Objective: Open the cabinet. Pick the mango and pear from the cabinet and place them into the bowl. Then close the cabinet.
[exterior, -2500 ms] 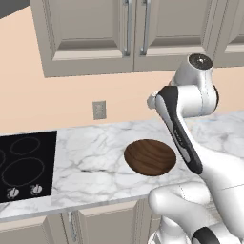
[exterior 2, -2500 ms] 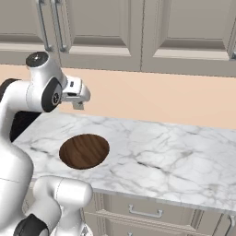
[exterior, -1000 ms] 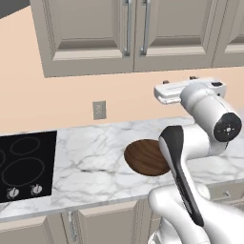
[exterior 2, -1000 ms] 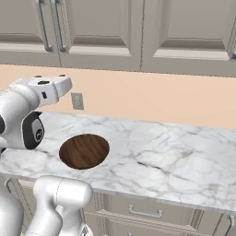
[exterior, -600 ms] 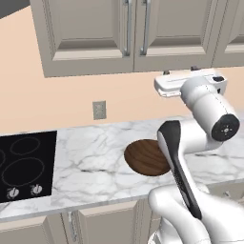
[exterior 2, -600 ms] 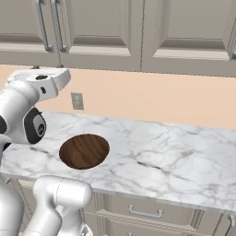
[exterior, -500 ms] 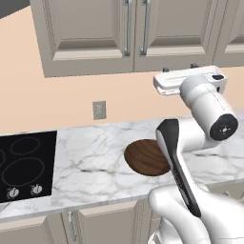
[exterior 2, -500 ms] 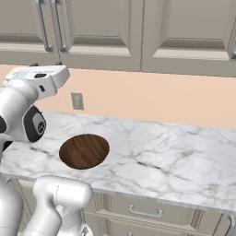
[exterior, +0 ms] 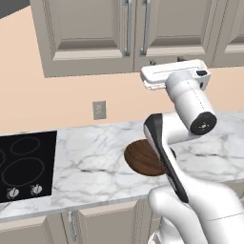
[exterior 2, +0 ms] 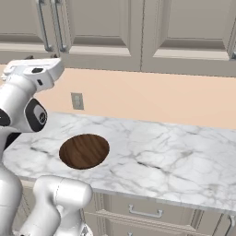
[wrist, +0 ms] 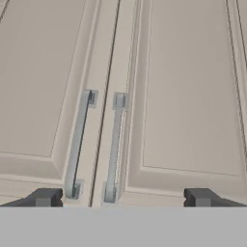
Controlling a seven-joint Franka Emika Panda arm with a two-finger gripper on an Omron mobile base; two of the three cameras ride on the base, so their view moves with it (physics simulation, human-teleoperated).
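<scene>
Step in hand: open the taupe-beige recessed-panel wall cabinet (wrist: 120, 72), both doors shut. In hand view, left silver bar handle (wrist: 77, 144) sits left of centre, right silver bar handle (wrist: 114, 147) just beside it at the door seam. End effector (wrist: 123, 197) is spread wide, empty, short of the doors. Advice: pick one bar, centre it between the dark finger tips (wrist: 46, 197), close mid-bar, pull along the hinge arc. Round dark brown wooden bowl (exterior: 145, 159) sits on the white marble bench (exterior: 95, 152), centre of left base view.
</scene>
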